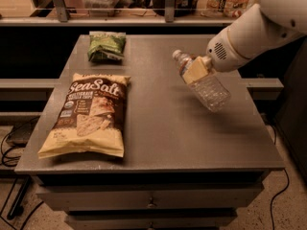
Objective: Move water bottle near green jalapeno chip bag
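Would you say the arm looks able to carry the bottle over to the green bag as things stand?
Probably yes. The gripper holds the bottle tilted above the right of the table, and the surface between it and the green bag is bare; the Sea Salt bag lies front-left.

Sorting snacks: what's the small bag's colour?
Small snack bag: green, camera view. Tool grips clear plastic bottle at right.
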